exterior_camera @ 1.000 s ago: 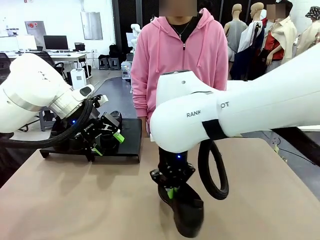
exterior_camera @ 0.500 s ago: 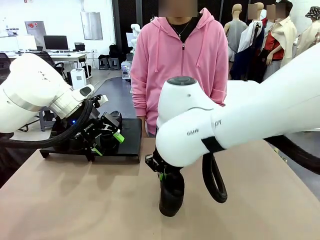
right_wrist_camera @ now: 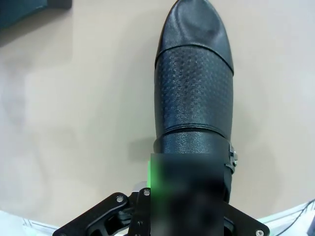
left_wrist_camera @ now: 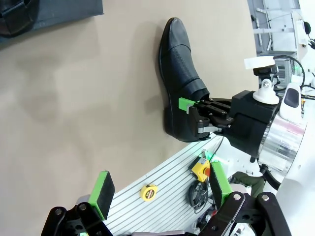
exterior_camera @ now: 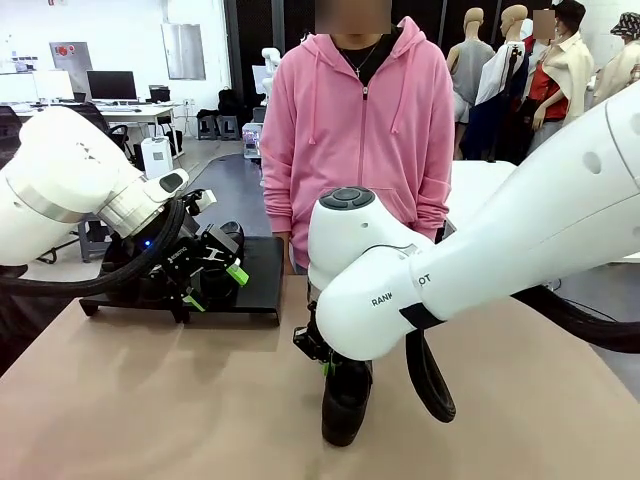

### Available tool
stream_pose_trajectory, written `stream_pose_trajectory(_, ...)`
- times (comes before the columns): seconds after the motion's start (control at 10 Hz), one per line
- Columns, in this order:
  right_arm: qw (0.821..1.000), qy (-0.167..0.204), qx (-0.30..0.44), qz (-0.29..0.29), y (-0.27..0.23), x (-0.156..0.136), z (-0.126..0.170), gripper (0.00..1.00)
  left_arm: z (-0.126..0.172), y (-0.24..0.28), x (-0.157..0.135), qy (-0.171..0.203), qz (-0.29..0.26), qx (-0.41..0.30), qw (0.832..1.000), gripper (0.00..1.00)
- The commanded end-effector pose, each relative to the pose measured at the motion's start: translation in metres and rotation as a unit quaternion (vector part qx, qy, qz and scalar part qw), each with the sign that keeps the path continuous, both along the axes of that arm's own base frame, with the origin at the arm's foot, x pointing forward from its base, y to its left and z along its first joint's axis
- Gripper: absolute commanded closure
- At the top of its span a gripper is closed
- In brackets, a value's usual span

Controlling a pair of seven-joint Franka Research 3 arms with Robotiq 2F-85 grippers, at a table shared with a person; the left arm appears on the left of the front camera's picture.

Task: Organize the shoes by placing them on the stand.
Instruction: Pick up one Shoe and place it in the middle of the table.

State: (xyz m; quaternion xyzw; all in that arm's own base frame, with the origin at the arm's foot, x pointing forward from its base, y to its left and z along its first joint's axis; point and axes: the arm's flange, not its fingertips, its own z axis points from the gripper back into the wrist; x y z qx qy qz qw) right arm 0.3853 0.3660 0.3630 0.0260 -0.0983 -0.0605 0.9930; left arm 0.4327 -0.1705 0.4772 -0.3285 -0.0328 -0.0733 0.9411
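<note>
the right gripper (exterior_camera: 322,362) was clamped on the heel end of a shoe (exterior_camera: 345,402), which sat on the table (exterior_camera: 150,410) in front of the stand (exterior_camera: 262,285), nearer the robot and to the stand's right. in the front view the shoe sat below the big white elbow of the right arm, its dark heel toward the camera. the left wrist view showed that same shoe (left_wrist_camera: 179,81) lying long on the tan surface, toe pointing toward the stand (left_wrist_camera: 54,12), with the right gripper (left_wrist_camera: 189,115) pinching its rear rim, one green pad outside the leather. in the right wrist view the shoe (right_wrist_camera: 194,83) ran straight away from the camera, textured vamp and smooth rounded toe, its collar blurred between the closed jaws.

the left gripper (exterior_camera: 215,285) hovered in front of the stand with its jaws apart and nothing between the pads (left_wrist_camera: 102,189). another shoe (exterior_camera: 228,238) rested on the stand just behind it. a person in a pink hoodie (exterior_camera: 360,120) stood behind the stand at the table's far edge.
</note>
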Motion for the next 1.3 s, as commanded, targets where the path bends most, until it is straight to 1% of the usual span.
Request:
stream_pose_trajectory(0.0, 1.000, 0.002, -0.004, -0.003, -0.002, -0.004, 0.006, 1.00, 0.000, 0.003, -0.002, -0.001, -0.005, 0.001, 1.000, 0.00)
stream_pose_trajectory(0.1, 1.000, 0.000, 0.000, 0.000, 0.000, 0.000, 0.000, 1.00, 0.000, 0.003, -0.002, -0.001, -0.005, 0.001, 1.000, 0.00)
stream_pose_trajectory(0.2, 1.000, -0.003, -0.007, 0.011, -0.001, -0.002, 0.000, 0.71, 0.000, 0.003, -0.002, -0.001, -0.005, 0.001, 1.000, 0.00)
stream_pose_trajectory(0.3, 1.000, -0.018, -0.002, 0.019, -0.003, -0.005, 0.006, 0.11, 0.000, 0.003, -0.002, -0.001, -0.005, 0.001, 1.000, 0.00)
stream_pose_trajectory(0.4, 0.999, -0.020, 0.008, 0.040, -0.009, -0.010, 0.017, 0.00, 0.000, 0.003, -0.002, -0.001, -0.005, 0.001, 1.000, 0.00)
stream_pose_trajectory(0.5, 0.997, -0.013, 0.032, 0.073, -0.022, -0.017, 0.036, 0.00, 0.000, 0.003, -0.002, -0.001, -0.005, 0.001, 1.000, 0.00)
stream_pose_trajectory(0.6, 0.992, 0.001, 0.063, 0.109, -0.045, -0.024, 0.059, 0.00, 0.000, 0.003, -0.002, -0.001, -0.005, 0.001, 1.000, 0.00)
stream_pose_trajectory(0.7, 0.995, -0.023, 0.043, 0.093, -0.086, -0.033, 0.084, 0.00, 0.000, 0.003, -0.002, -0.001, -0.005, 0.001, 1.000, 0.00)
stream_pose_trajectory(0.8, 0.997, -0.042, 0.039, 0.055, -0.129, -0.042, 0.102, 0.00, 0.000, 0.003, -0.002, -0.001, -0.005, 0.001, 1.000, 0.00)
stream_pose_trajectory(0.9, 0.997, -0.049, 0.050, 0.024, -0.174, -0.054, 0.114, 0.00, 0.000, 0.003, -0.002, -0.001, -0.005, 0.001, 1.000, 0.00)
stream_pose_trajectory(1.0, 0.995, -0.025, 0.089, 0.031, -0.219, -0.066, 0.122, 0.00, 0.000, 0.003, -0.002, -0.001, -0.005, 0.001, 1.000, 0.00)
stream_pose_trajectory(1.1, 0.989, 0.000, 0.144, 0.046, -0.267, -0.078, 0.125, 0.00, 0.000, 0.003, -0.002, -0.001, -0.005, 0.001, 1.000, 0.00)
stream_pose_trajectory(1.2, 0.978, 0.007, 0.203, 0.044, -0.311, -0.084, 0.121, 0.00, 0.000, 0.003, -0.002, -0.001, -0.005, 0.001, 1.000, 0.00)
